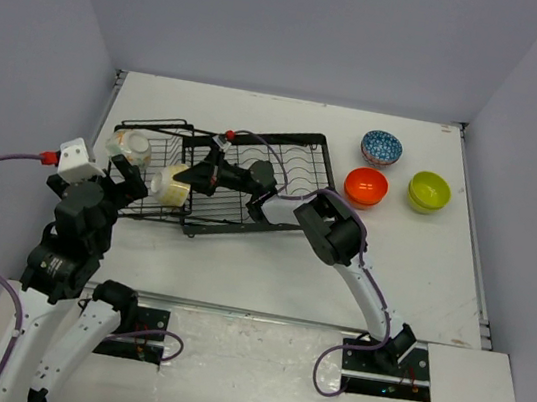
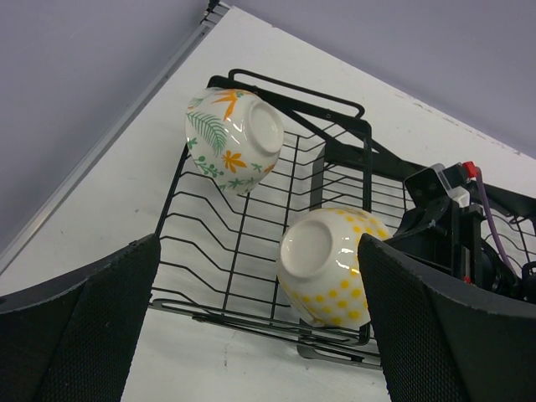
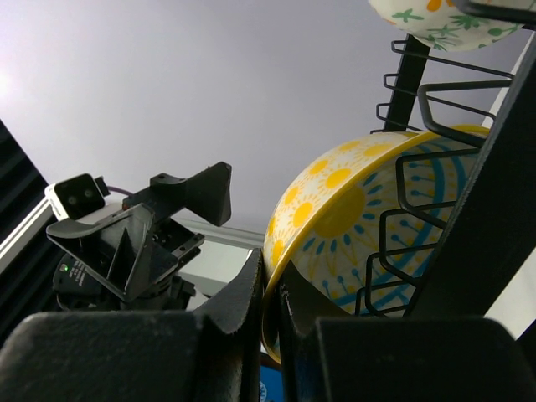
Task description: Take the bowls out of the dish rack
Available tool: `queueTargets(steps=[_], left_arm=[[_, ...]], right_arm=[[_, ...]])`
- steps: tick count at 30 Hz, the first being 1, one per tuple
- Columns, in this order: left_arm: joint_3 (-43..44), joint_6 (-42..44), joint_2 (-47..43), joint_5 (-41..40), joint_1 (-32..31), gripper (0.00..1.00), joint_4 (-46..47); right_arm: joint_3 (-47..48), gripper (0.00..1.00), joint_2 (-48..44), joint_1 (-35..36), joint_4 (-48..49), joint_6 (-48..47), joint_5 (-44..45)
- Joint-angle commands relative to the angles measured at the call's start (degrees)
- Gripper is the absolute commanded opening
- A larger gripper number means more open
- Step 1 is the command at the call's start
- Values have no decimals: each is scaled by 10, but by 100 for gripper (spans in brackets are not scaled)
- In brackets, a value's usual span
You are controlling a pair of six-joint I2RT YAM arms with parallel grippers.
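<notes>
- 1 dish rack (image 1: 252,173), black wire, sits skewed on the white table (image 1: 439,277), left of centre.
- 5 bowls in all: 2 in the rack, 3 out on the table to its right.
- In the rack, 2:
  - floral bowl (image 2: 233,139) at the far left corner, tipped on its side, foot facing the left wrist camera.
  - yellow-dotted bowl (image 2: 331,264) at the near left, also tipped on its side, foot toward the left arm.
- On the table, 3, all upright:
  - blue-and-white bowl (image 1: 382,147), farthest.
  - orange bowl (image 1: 366,186), just near of the blue one.
  - lime green bowl (image 1: 429,192), right of the orange one, a small gap between them.
- Right gripper (image 3: 270,276) reaches across the rack from the right. Its 2 fingers are pinched on the yellow-dotted bowl's rim, 1 inside and 1 outside.
- Left gripper (image 1: 130,182) hangs at the rack's near left edge, fingers spread wide, holding nothing.
</notes>
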Motion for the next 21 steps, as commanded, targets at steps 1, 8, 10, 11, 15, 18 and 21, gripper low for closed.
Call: queueTargets(steps=[1,8,10,11,15,18,21], left_arm=[[0,5,-8,-4,3,100,22],[-1,5,-12,-7,3,100,22],[-1,5,-14,-7,3,100,22],[-1,5,-14,-8,3,100,22],[0,5,-17,-9,3,100,23],[-1,5,-17,-11,3,100,22],[0,4,-19,-13,3,100,20]], right_arm=[[21,0,-3,11,62,26,11],[57,0,0,17,97,68,23],[60,0,-11,19,94,67,22],[62,0,-13,20,91,66,22],[78,0,-22,20,86,69,18],[90,0,-28,20,87,75,13],[89,0,-48,19,86,72,6]])
